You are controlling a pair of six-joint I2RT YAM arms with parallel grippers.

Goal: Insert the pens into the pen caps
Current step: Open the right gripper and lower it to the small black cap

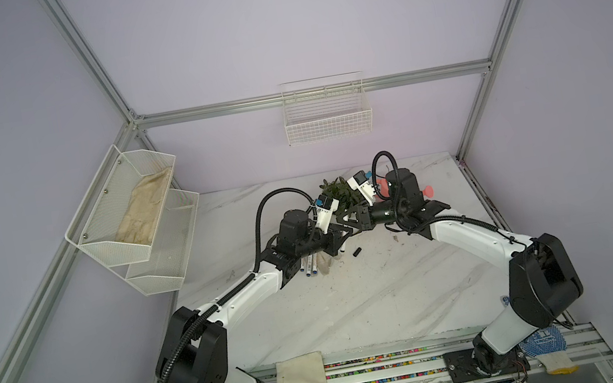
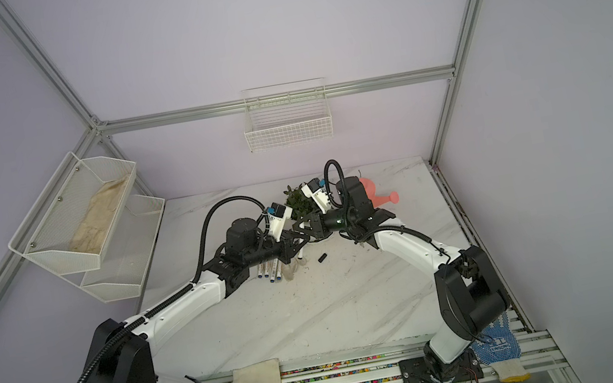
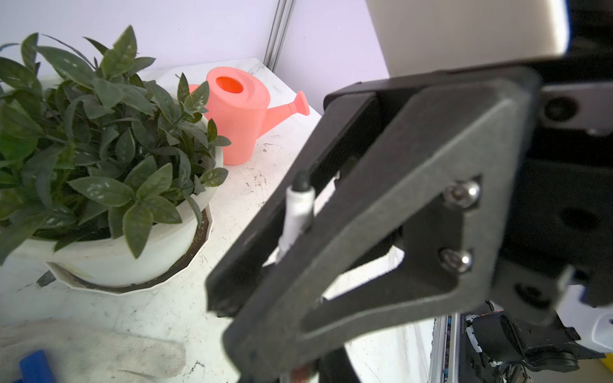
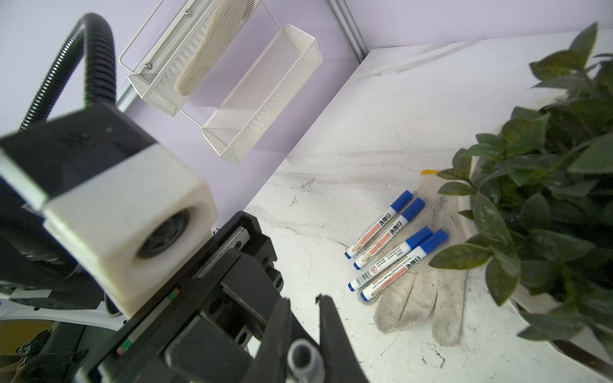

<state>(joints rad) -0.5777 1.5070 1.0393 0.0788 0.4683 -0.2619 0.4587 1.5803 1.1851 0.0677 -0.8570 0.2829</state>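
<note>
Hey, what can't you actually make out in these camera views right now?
- Left claw: shut, but how firmly on the pen is unclear; tiny and crowded by the right claw in both top views.
- Black-tipped pen: lower barrel hidden behind the left claw's fingers, left wrist view.
- Blue-capped pens: partly under the left arm in both top views, lettering too small.

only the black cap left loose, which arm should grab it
Probably right: the left gripper is shut on the pen, while the right gripper can go for the cap, though it must open first.
</note>
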